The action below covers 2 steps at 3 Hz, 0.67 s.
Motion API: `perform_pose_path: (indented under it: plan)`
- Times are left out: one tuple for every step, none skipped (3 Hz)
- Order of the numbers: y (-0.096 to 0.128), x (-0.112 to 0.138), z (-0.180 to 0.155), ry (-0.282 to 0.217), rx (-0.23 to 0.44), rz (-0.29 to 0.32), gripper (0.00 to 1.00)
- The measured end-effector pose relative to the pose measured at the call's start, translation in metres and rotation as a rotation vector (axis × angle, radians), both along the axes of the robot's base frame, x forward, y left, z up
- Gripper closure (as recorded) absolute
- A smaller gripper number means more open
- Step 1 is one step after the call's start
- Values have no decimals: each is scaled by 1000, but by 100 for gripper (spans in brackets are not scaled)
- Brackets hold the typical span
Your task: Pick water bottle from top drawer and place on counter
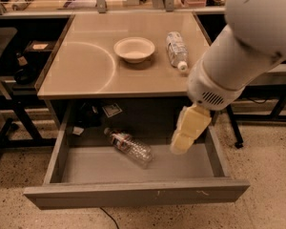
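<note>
The water bottle (129, 147), clear and crinkled with a dark label near its neck, lies on its side on the floor of the open top drawer (133, 194), left of centre. The counter (86, 66) is the glossy beige tabletop above the drawer. My gripper (180, 146) hangs from the big white arm over the drawer's right half, about a hand's width right of the bottle and not touching it.
On the counter stand a white bowl (134, 49) and a second bottle (177, 50) with a white cap, lying on its side. Small labels and scraps (111, 109) lie at the drawer's back. Dark shelving (19, 70) stands at left, table legs (233, 128) at right.
</note>
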<state>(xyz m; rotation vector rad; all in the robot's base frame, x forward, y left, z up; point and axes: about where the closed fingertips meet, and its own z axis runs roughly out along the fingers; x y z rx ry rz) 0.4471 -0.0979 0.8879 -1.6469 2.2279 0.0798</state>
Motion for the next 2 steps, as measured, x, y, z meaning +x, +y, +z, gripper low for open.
perform_pose_path:
  plan:
    - [64,5,-56,52,67,-81,0]
    - [64,5,-56,52,67,-81,0]
